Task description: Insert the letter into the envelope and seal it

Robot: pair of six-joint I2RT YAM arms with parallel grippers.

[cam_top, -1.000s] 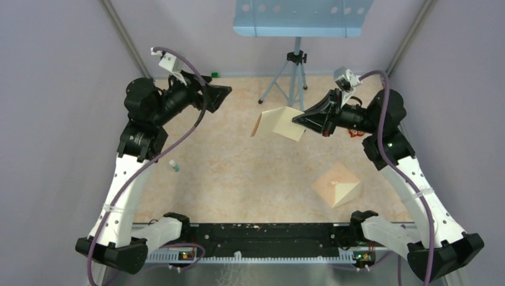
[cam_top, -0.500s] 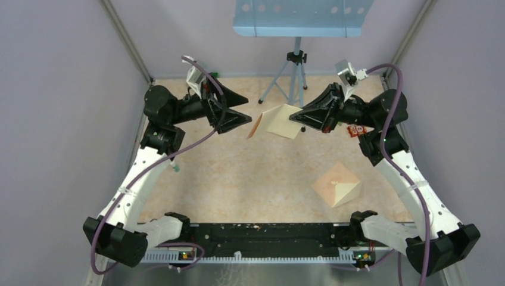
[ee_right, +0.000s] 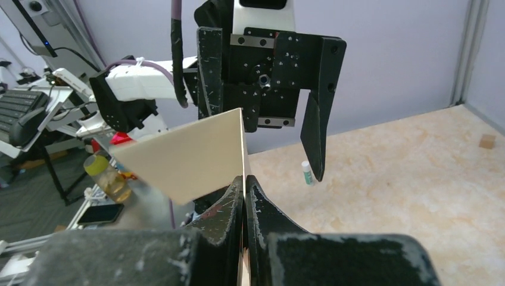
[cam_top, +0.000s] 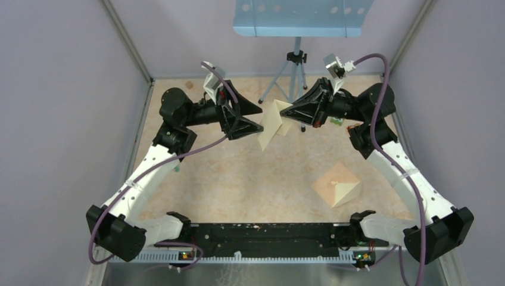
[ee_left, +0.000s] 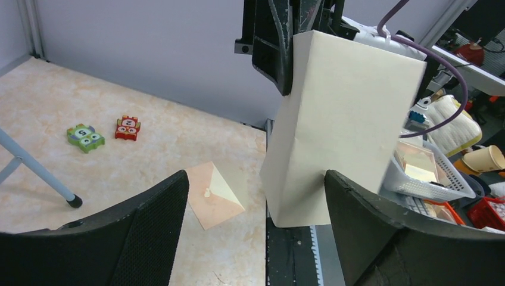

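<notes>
The letter (cam_top: 271,122), a folded cream sheet, hangs in the air above the far middle of the table. My right gripper (cam_top: 287,113) is shut on its upper edge, and the jaws (ee_right: 245,179) pinch the sheet (ee_right: 190,155) edge-on. My left gripper (cam_top: 255,119) stands open, facing the right one. In the left wrist view the letter's (ee_left: 345,131) lower part sits between the fingers (ee_left: 149,232), close to the right-hand one; whether it touches I cannot tell. The pinkish-tan envelope (cam_top: 336,185) lies flat on the table at the near right, its flap open (ee_left: 214,193).
A tripod (cam_top: 292,77) stands at the back centre under a blue perforated shelf (cam_top: 301,15). Two small toy figures, green (ee_left: 86,137) and red (ee_left: 127,127), lie at the back right. A glue stick (ee_right: 305,173) lies on the left, and a small wooden block (ee_right: 487,140) at the back left.
The left arm swung right until its open jaws reached the letter. The right gripper shifted left and turned the letter, which now hangs more edge-on.
</notes>
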